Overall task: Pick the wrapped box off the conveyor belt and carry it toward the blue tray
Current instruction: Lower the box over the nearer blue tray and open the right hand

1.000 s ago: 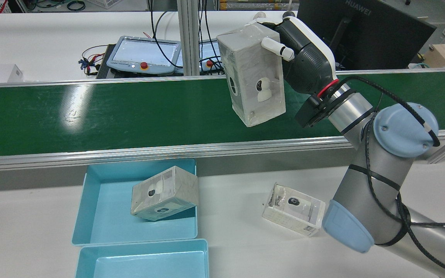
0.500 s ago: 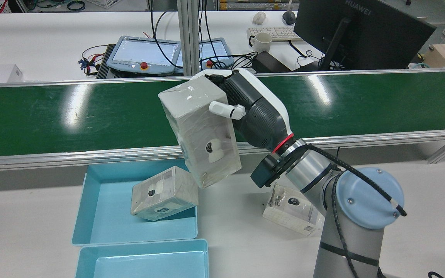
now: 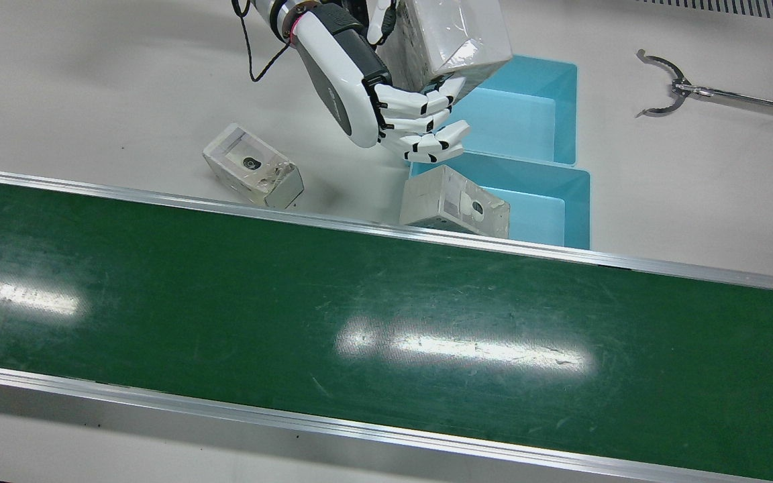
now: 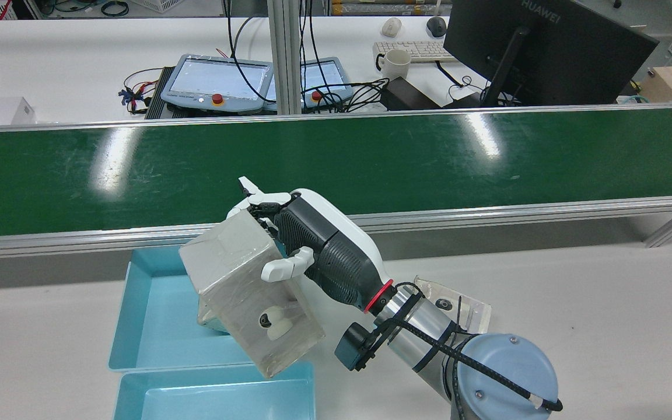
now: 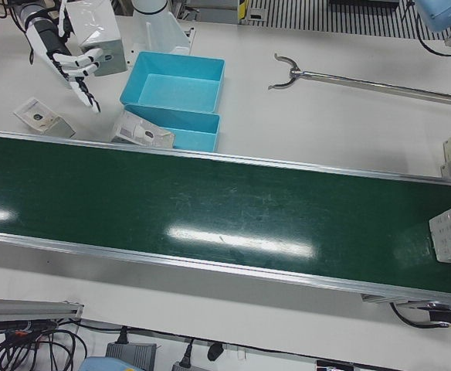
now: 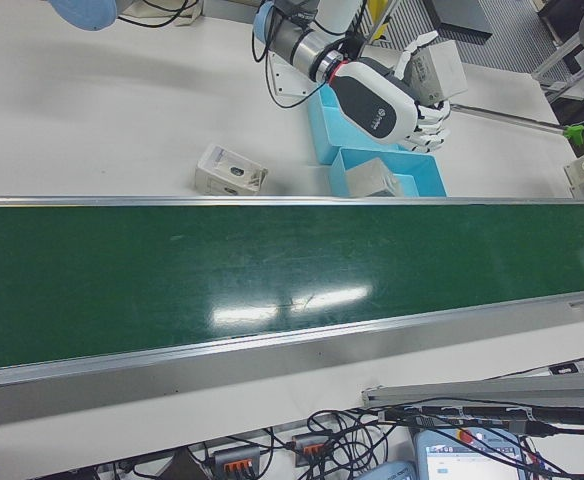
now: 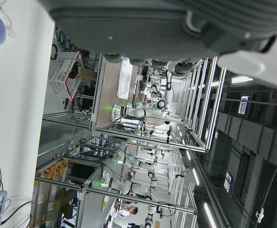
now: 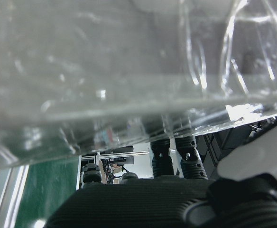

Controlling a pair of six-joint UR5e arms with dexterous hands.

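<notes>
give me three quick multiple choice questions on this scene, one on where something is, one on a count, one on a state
1. Where is the wrapped box that the right hand holds?
A. flat on the green belt
B. in the air over the blue trays
C. on the white table beside the monitor

2. How many blue trays show?
A. one
B. two
C. four

3. What is the state of the right hand?
A. shut on the box
B. open, holding nothing
C. shut on nothing

Key: 1 B, the held box hangs tilted above the blue trays, off the conveyor belt. 2 B, two trays sit side by side in the front view. 3 A, the right hand has fingers wrapped round the box.
</notes>
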